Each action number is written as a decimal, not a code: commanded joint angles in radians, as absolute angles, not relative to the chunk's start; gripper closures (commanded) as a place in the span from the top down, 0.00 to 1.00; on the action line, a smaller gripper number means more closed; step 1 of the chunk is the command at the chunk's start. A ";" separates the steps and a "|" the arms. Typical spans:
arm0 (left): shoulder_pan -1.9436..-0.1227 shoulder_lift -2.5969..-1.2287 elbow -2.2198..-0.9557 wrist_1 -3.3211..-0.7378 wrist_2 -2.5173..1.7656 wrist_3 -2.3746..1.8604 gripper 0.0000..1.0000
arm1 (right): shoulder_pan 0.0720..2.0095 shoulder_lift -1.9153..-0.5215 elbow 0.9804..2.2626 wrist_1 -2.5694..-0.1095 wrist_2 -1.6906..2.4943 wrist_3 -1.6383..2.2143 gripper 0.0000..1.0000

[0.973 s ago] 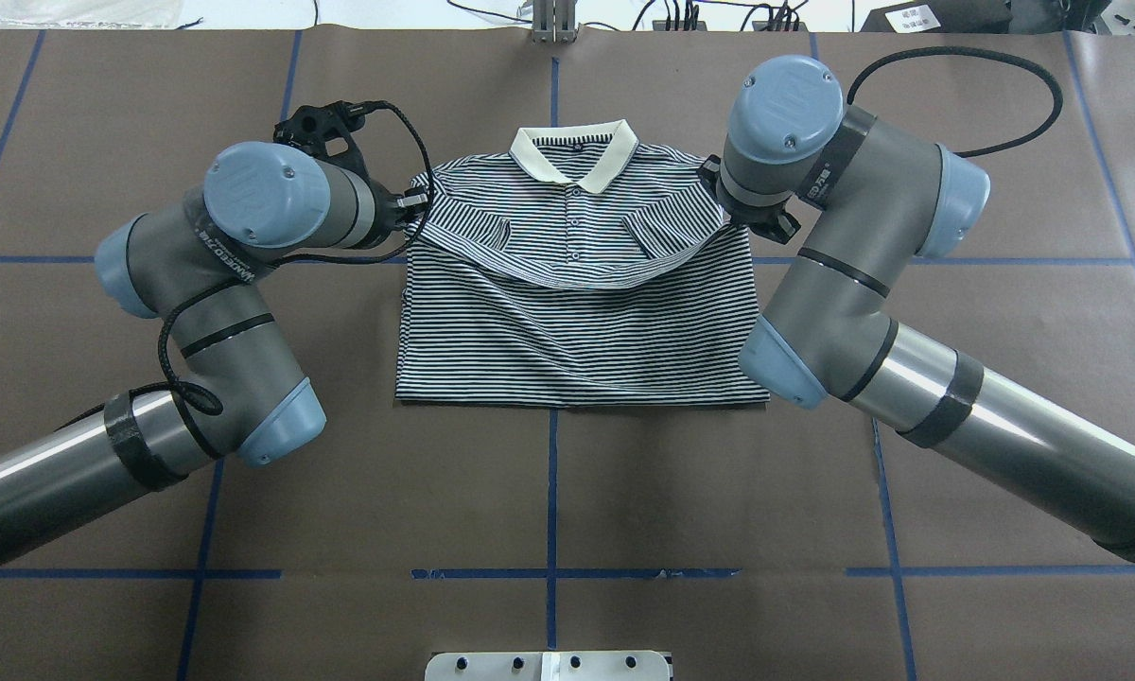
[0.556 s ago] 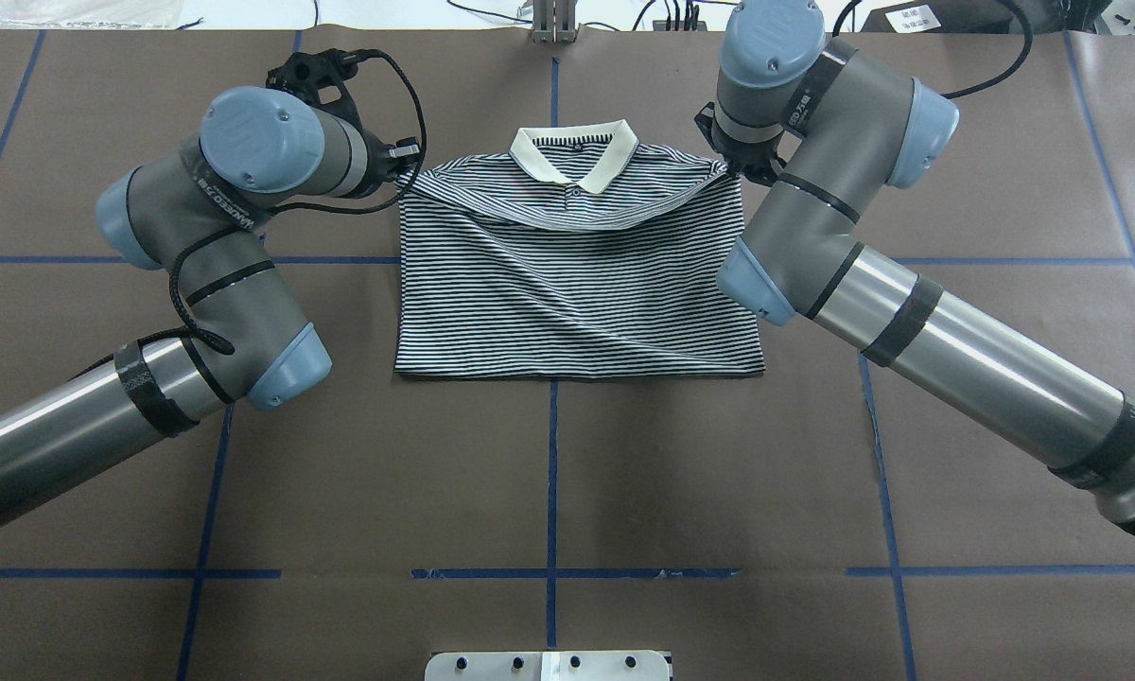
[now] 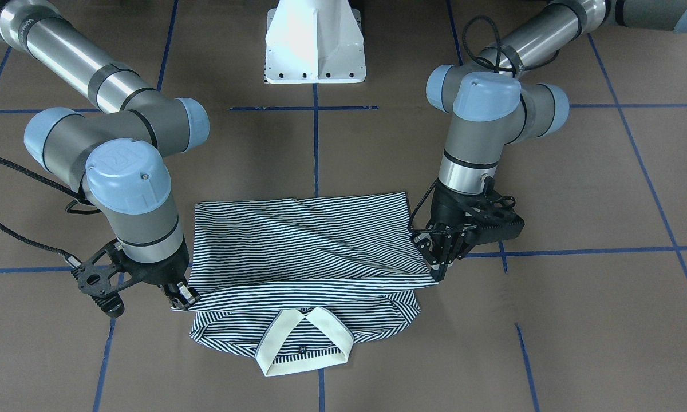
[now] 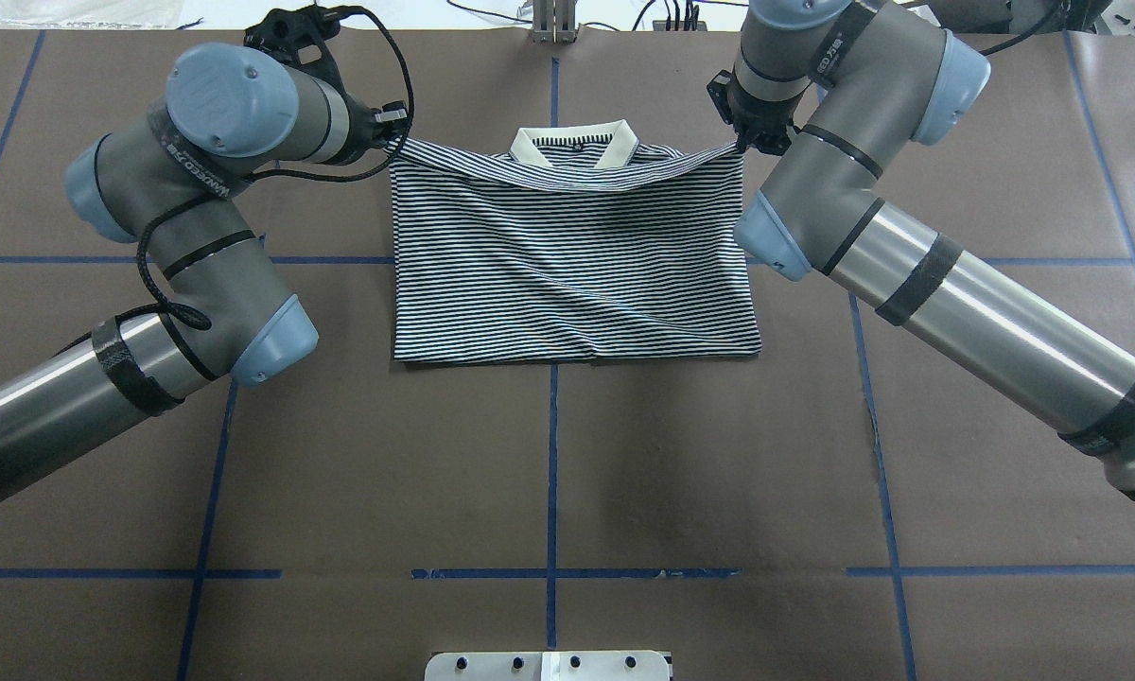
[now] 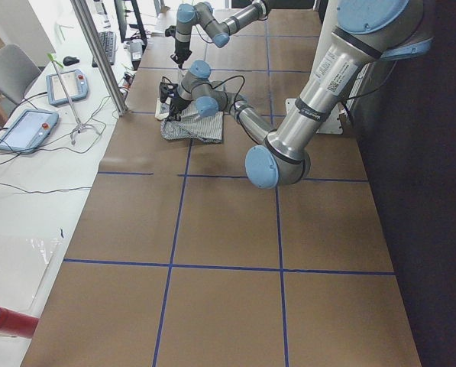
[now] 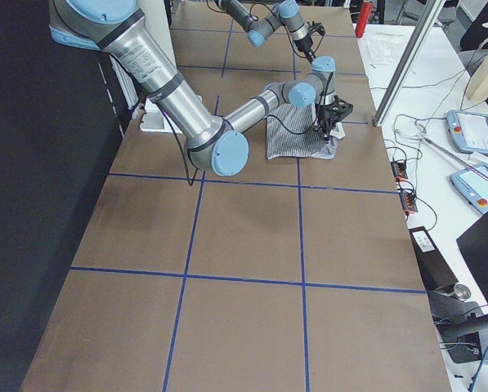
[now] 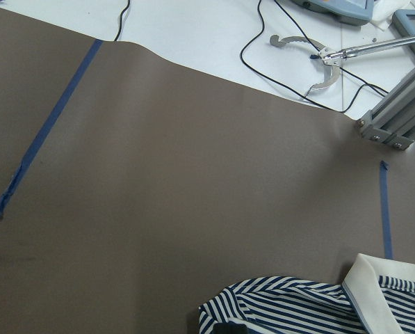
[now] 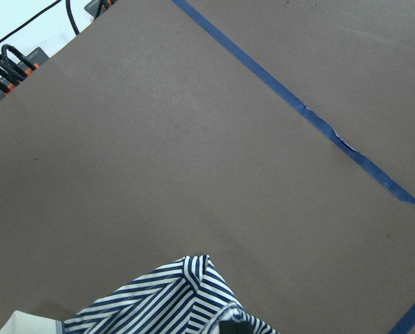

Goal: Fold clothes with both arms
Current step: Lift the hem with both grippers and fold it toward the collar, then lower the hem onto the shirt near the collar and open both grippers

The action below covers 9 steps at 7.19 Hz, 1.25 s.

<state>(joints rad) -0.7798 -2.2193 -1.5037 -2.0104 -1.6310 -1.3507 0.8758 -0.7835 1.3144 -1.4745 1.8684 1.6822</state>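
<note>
Table (image 4: 549, 473): brown paper, gridded with blue tape (image 4: 550, 492), carries everything; we find the shirt at its far middle, across the centre line.
Left arm (image 4: 199, 227): we see it bent in from its own side, wrist over the shirt's far left corner.
Right arm (image 4: 908, 274): mirrors it, wrist over the far right corner.
Polo shirt (image 4: 572, 255): striped, doubled over itself with the fold line nearest the robot; the carried edge hangs raised across the shoulders and sags in the middle. We judge the half-fold nearly laid; only the set-down is left.
Pedestal (image 3: 315, 43): white base on the robot's side, well apart from the cloth; no hindrance.
Left gripper (image 3: 438, 269): clenched on the carried edge's corner, well above the table.
Right gripper (image 3: 180, 297): likewise pinched on the opposite corner; we would lower both together and level, drawing slightly apart to pull out the sag, and let go only once the cloth rests.
Collar (image 4: 575, 144): cream, showing just beyond the carried edge; we would land that edge short of it, square to the shoulders, so that the placket stays covered and the collar is not crushed.
Post (image 4: 553, 21): a metal upright at the far edge, with cables beside it, near the wrists; we would keep clear of it when drawing back.
</note>
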 commanded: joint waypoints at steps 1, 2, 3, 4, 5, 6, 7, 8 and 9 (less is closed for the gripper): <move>-0.779 -2.218 -1.467 -2.022 -1.623 -1.347 0.00 | 0.874 -0.784 1.292 -1.474 1.868 1.680 0.00; -0.779 -2.223 -1.442 -2.023 -1.621 -1.348 0.00 | 0.873 -0.779 1.272 -1.474 1.864 1.681 0.00; -0.778 -2.238 -1.402 -2.025 -1.620 -1.350 0.00 | 0.868 -0.750 1.232 -1.471 1.849 1.683 0.00; -0.778 -2.275 -1.353 -2.046 -1.620 -1.350 0.00 | 0.859 -0.741 1.207 -1.445 1.838 1.684 0.00; -0.778 -2.287 -1.313 -2.083 -1.620 -1.353 0.00 | 0.858 -0.739 1.203 -1.439 1.838 1.684 0.00; -0.778 -2.290 -1.280 -2.121 -1.620 -1.353 0.00 | 0.854 -0.739 1.186 -1.427 1.838 1.683 0.00; -0.776 -2.295 -1.244 -2.162 -1.620 -1.351 0.00 | 0.850 -0.739 1.155 -1.387 1.832 1.684 0.00; -0.773 -2.310 -1.212 -2.172 -1.620 -1.351 0.00 | 0.839 -0.739 1.141 -1.378 1.810 1.684 0.00; -0.772 -2.313 -1.197 -2.174 -1.620 -1.351 0.00 | 0.835 -0.741 1.140 -1.373 1.807 1.677 0.00</move>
<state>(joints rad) -0.7740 -2.3045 -1.2258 -2.1620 -1.6199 -1.3516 0.8425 -0.7398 1.1506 -1.3854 1.8177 1.6825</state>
